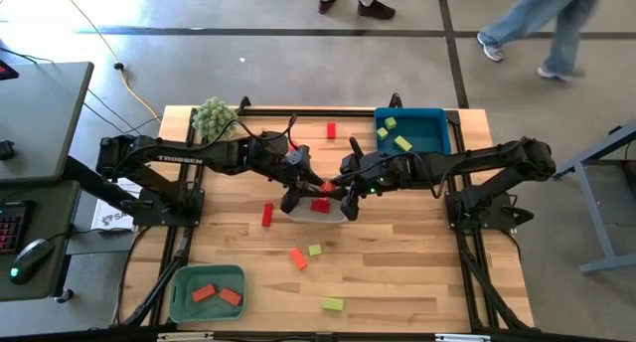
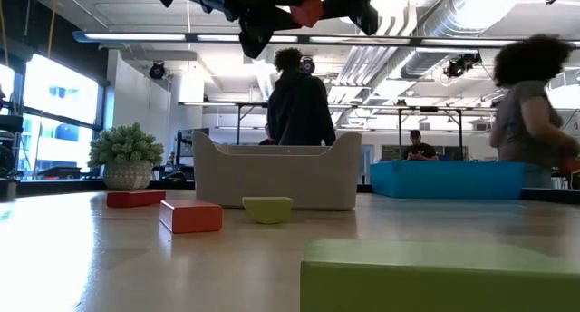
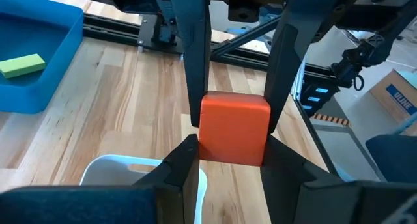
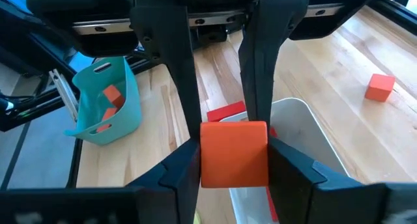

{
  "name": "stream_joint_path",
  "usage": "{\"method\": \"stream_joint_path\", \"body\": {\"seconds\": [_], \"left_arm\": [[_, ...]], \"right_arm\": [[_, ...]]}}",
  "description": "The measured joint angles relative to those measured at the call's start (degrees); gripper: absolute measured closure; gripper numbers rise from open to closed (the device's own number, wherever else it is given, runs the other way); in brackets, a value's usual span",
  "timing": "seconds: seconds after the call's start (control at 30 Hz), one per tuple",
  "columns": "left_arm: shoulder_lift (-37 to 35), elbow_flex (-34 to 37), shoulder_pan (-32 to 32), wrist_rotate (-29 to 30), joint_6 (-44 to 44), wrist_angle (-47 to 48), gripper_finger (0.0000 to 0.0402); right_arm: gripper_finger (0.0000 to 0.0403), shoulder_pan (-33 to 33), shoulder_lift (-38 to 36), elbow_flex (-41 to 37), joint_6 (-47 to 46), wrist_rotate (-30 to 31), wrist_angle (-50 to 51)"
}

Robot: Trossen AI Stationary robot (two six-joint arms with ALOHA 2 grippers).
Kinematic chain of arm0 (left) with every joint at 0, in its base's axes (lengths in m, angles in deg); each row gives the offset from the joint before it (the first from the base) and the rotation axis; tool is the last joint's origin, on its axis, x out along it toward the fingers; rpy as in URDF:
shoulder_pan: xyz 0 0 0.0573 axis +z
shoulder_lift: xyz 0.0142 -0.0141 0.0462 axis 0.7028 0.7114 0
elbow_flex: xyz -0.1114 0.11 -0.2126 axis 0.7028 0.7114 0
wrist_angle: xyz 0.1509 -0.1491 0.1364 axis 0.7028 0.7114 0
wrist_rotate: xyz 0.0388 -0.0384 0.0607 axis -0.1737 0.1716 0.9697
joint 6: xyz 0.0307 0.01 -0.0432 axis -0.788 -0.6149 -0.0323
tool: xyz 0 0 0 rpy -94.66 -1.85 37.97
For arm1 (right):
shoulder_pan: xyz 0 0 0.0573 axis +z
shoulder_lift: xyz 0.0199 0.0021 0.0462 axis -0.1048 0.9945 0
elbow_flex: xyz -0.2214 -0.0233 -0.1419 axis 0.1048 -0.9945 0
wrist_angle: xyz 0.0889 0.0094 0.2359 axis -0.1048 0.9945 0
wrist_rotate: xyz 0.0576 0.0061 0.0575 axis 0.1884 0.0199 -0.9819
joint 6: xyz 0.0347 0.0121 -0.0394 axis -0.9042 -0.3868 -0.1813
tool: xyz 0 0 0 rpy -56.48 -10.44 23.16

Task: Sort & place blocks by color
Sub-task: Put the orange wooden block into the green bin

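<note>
Much of the white tray [image 4: 306, 113] at the table's centre is covered from above by both arms, so you cannot count its contents. The right wrist view shows only parts of two red blocks [image 4: 228, 111] inside it. In the low view both arms are cut off at the top edge.

The left gripper [image 3: 229, 147] is pinching an orange block [image 1: 326, 187], with its fingers pressed to two opposite sides. The right gripper [image 4: 233, 152] meets it head-on, and its fingers lie against the same block. You will find that block in the air above the white tray, clear of the wood.

The blue tray [image 1: 437, 133] holds yellow-green blocks [image 1: 402, 142]. The teal tray [image 1: 179, 287] holds two orange ones [image 1: 217, 293].
</note>
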Motion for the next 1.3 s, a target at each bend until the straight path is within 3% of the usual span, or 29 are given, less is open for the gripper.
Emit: {"method": "stream_joint_path", "body": {"seconds": [0.33,0.57,0.7,1.03,1.3], "left_arm": [[0.0,-0.1,0.0,0.7,0.2,4.8,0.0301],[-1.1,0.0,-1.2,2.8,2.6,13.0,0.0301],[-3.5,-0.1,-4.1,9.4,4.7,18.7,0.0301],[-10.3,-0.1,-15.0,19.0,18.6,34.9,0.0301],[-11.0,0.0,-26.8,22.3,32.9,51.2,0.0301]], "right_arm": [[0.0215,0.0,0.2,0.1,-1.4,0.2,-0.4],[0.0189,-0.2,0.2,0.1,1.0,3.3,-0.2],[0.0187,-0.3,0.2,0.1,4.7,3.4,-0.1],[0.0187,-3.2,0.2,0.1,4.8,1.8,0.0],[0.0187,-6.0,0.1,0.1,5.1,-1.9,0.2]]}}
